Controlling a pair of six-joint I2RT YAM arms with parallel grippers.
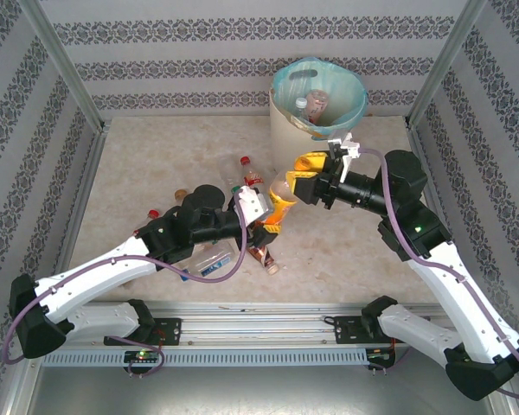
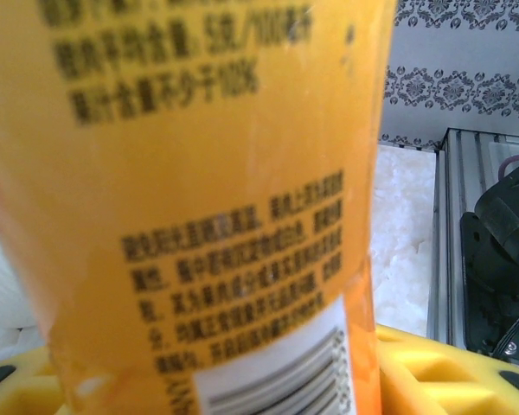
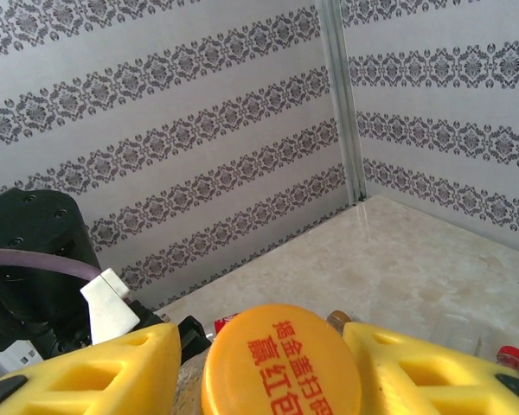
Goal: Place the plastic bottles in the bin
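Orange bottle [image 1: 281, 210], just one, up off the table [image 1: 156, 156] between two claws! Left claw [image 1: 261, 207] pinches its body, whose label carries black Chinese print and a barcode. At least five loose bottles [image 1: 265, 256] lie near the left arm. Long axis runs near-left to far-right. The cap [image 3: 281, 359] reads 赢红包 in red, flanked by the right claw [image 1: 304, 173]; gripping or not, can't tell. One bin [image 1: 285, 130] beyond, bottle inside.

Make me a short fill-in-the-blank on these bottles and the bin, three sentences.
The bottle held up between the two arms has an ___ label.
In the right wrist view, the jaws flank that bottle's ___.
Loose bottles lie on the table by the ___ arm; others are in the bin.
Missing words: orange; cap; left.
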